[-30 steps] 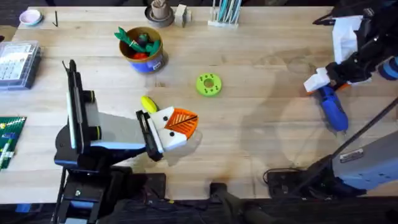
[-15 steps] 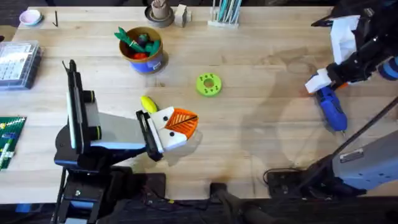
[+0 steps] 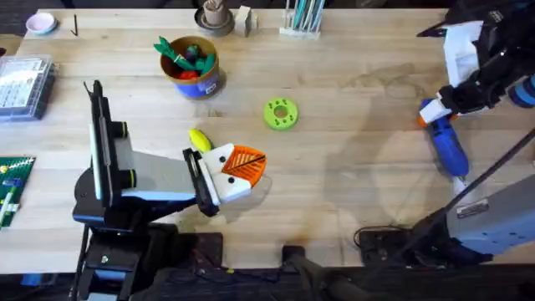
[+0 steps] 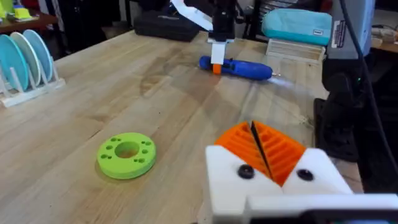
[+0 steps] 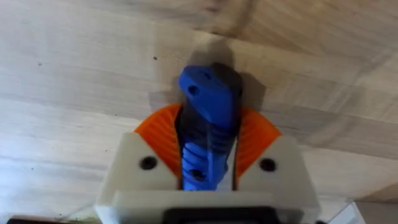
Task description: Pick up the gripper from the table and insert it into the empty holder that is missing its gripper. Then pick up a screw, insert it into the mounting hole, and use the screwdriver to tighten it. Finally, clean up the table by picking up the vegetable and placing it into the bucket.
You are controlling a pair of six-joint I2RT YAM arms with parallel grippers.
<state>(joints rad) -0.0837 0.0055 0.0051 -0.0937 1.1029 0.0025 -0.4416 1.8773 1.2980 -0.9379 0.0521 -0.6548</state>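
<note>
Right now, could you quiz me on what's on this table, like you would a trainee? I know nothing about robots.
1. True or false: the right tool is clamped on the blue screwdriver.
2. What lies right next to the left tool?
A. the lime-green ring
B. the yellow vegetable
C. the bucket
3. Fill in: the bucket holds red and ____ toy vegetables.

Key: 1 false; 2 B; 3 green.
</note>
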